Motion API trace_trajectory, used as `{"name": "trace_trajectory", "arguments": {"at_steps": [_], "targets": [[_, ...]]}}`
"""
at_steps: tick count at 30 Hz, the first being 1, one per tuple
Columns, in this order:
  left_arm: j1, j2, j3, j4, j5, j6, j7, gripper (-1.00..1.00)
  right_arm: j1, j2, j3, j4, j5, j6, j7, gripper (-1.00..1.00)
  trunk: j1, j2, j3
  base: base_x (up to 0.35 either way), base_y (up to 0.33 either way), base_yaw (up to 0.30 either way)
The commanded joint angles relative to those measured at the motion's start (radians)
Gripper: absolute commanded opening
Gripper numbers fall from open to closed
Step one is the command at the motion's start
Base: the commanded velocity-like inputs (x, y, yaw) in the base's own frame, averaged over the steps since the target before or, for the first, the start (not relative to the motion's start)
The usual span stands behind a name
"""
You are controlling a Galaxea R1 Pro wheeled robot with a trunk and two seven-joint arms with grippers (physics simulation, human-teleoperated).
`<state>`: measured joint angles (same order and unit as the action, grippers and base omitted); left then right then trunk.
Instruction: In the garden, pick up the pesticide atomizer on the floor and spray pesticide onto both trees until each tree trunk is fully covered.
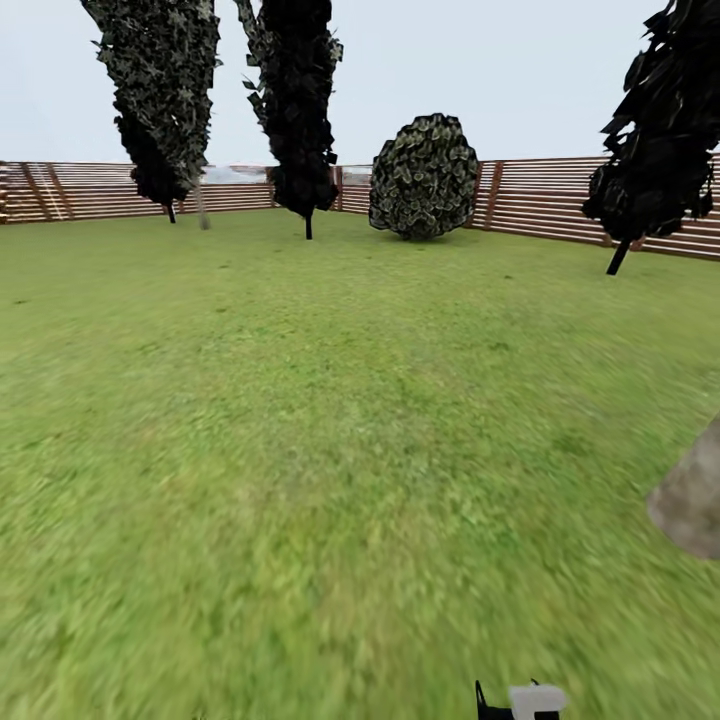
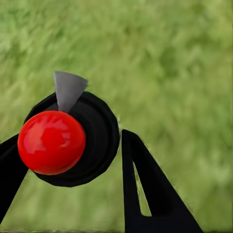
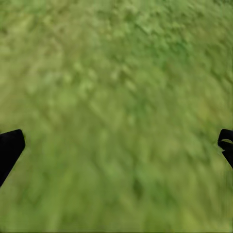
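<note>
Green grass covers the garden in the head view, running out to a brown slatted wooden fence along the far edge. Two black column-shaped trees stand at about eleven and twelve o'clock, a round leafy bush sits just past twelve, and another dark tree leans at about two o'clock. A grey-brown mottled tree trunk cuts into the picture at four o'clock. At five o'clock a small black-and-white piece of the robot pokes up. In the left wrist view the left gripper is clamped around the pesticide atomizer, a black round body with a glossy red ball and a grey pointed tip, held above the grass. In the right wrist view the right gripper holds nothing, its black fingertips spread wide over the lawn.
</note>
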<state>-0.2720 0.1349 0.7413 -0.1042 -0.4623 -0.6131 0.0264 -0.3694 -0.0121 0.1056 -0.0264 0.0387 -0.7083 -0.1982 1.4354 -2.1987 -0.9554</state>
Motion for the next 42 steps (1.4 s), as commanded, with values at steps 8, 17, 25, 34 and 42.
{"name": "trace_trajectory", "arguments": {"at_steps": [8,17,25,34,42], "targets": [[-0.001,0.000,0.007,0.001,-0.010,-0.004,0.003,-1.00,0.000,0.000,0.008,0.000,0.004,0.000,-0.010,1.00,0.000,0.000,-0.001,0.000,0.000,0.282],[-0.001,0.000,0.006,0.001,-0.010,-0.004,0.001,-1.00,0.000,0.000,0.008,0.000,0.004,0.000,-0.010,1.00,0.000,0.000,-0.001,0.000,0.000,0.282],[-0.001,0.000,0.007,0.001,-0.010,-0.004,0.003,-1.00,0.000,0.000,0.008,0.000,0.004,0.000,-0.010,1.00,0.000,0.000,-0.001,-0.059,0.124,0.282],[-0.001,0.000,0.008,0.001,-0.010,-0.004,0.003,-1.00,0.000,0.000,0.008,0.000,0.004,0.000,-0.010,1.00,0.000,0.000,-0.001,-0.145,0.277,0.285],[-0.001,0.000,0.007,0.001,-0.010,-0.004,0.003,-1.00,0.000,0.000,0.008,0.000,0.004,0.000,-0.010,1.00,0.000,0.000,-0.001,-0.070,0.118,0.286]]}}
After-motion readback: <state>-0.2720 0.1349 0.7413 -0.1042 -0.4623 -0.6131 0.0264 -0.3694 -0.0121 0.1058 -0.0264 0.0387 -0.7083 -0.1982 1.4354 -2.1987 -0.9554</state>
